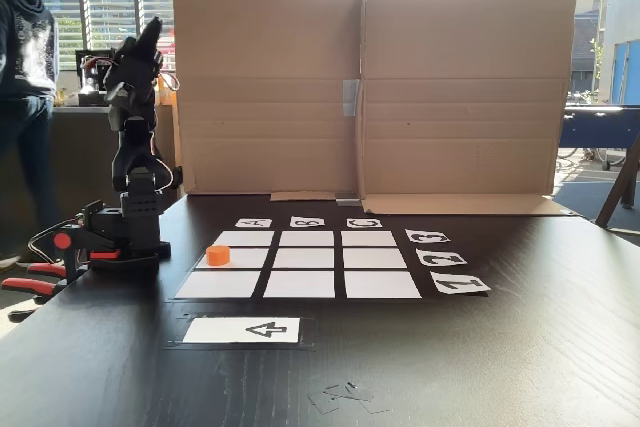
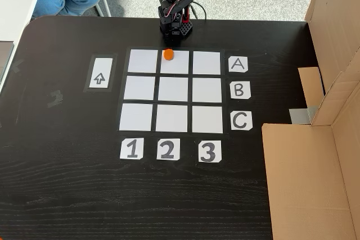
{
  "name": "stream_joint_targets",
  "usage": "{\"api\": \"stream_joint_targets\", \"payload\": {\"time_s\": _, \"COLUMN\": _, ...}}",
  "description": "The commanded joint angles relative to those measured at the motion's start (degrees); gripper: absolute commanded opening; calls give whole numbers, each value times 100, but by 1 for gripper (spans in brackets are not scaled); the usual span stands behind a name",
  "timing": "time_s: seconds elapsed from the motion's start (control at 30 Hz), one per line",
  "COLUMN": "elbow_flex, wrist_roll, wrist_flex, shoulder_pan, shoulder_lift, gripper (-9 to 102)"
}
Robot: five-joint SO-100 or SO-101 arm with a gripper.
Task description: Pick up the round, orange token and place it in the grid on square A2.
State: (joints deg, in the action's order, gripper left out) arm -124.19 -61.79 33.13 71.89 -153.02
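A small bright orange short plastic cylinder token (image 2: 168,54) is seen standing upright, flat face up and axis vertical, on square A2 (image 2: 175,63), at that cell's top edge toward the arm base in the view from above. This is the white middle cell of the A-labelled row of the 3x3 white paper grid on black backing (image 2: 172,90), level with label 2. In the low fixed view the token (image 1: 218,255) sits at the left end of the middle row. A white card with a black arrow (image 1: 243,330) lies just beside the grid, apart from it. A folded brown cardboard screen (image 1: 460,87) stands behind the grid on the black wooden desk (image 1: 520,357). The black arm (image 1: 135,147) stands upright at the desk edge, clamped by orange-handled clamps (image 1: 40,282). The pincer (image 1: 150,32) is raised well away from the token and spread open. A person in jeans (image 1: 25,97) stands behind the desk.
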Motion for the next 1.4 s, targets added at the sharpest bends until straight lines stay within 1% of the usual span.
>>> {"api": "stream_joint_targets", "payload": {"time_s": 0.0, "elbow_flex": -114, "wrist_roll": -229, "wrist_flex": -44, "shoulder_pan": 598, "shoulder_lift": -281, "gripper": 40}}
{"api": "stream_joint_targets", "payload": {"time_s": 0.1, "elbow_flex": -439, "wrist_roll": -615, "wrist_flex": -44, "shoulder_pan": 1187, "shoulder_lift": -536, "gripper": 40}}
{"api": "stream_joint_targets", "payload": {"time_s": 0.27, "elbow_flex": -1310, "wrist_roll": -756, "wrist_flex": -35, "shoulder_pan": 1916, "shoulder_lift": -1222, "gripper": 40}}
{"api": "stream_joint_targets", "payload": {"time_s": 0.4, "elbow_flex": -2180, "wrist_roll": -747, "wrist_flex": 9, "shoulder_pan": 2188, "shoulder_lift": -1934, "gripper": 40}}
{"api": "stream_joint_targets", "payload": {"time_s": 0.53, "elbow_flex": -2962, "wrist_roll": -668, "wrist_flex": 299, "shoulder_pan": 2355, "shoulder_lift": -2487, "gripper": 39}}
{"api": "stream_joint_targets", "payload": {"time_s": 0.57, "elbow_flex": -3111, "wrist_roll": -642, "wrist_flex": 352, "shoulder_pan": 2391, "shoulder_lift": -2549, "gripper": 37}}
{"api": "stream_joint_targets", "payload": {"time_s": 0.67, "elbow_flex": -3595, "wrist_roll": -563, "wrist_flex": 369, "shoulder_pan": 2399, "shoulder_lift": -2751, "gripper": 25}}
{"api": "stream_joint_targets", "payload": {"time_s": 0.73, "elbow_flex": -3929, "wrist_roll": -554, "wrist_flex": 369, "shoulder_pan": 2373, "shoulder_lift": -2918, "gripper": 22}}
{"api": "stream_joint_targets", "payload": {"time_s": 0.8, "elbow_flex": -4228, "wrist_roll": -536, "wrist_flex": 431, "shoulder_pan": 2364, "shoulder_lift": -3155, "gripper": 14}}
{"api": "stream_joint_targets", "payload": {"time_s": 0.93, "elbow_flex": -4526, "wrist_roll": -457, "wrist_flex": 1011, "shoulder_pan": 2373, "shoulder_lift": -3621, "gripper": 8}}
{"api": "stream_joint_targets", "payload": {"time_s": 0.97, "elbow_flex": -4553, "wrist_roll": -457, "wrist_flex": 1143, "shoulder_pan": 2382, "shoulder_lift": -3735, "gripper": 7}}
{"api": "stream_joint_targets", "payload": {"time_s": 1.1, "elbow_flex": -4641, "wrist_roll": -431, "wrist_flex": 1160, "shoulder_pan": 2382, "shoulder_lift": -3744, "gripper": 2}}
{"api": "stream_joint_targets", "payload": {"time_s": 1.37, "elbow_flex": -5054, "wrist_roll": -404, "wrist_flex": 993, "shoulder_pan": 2435, "shoulder_lift": -3753, "gripper": 0}}
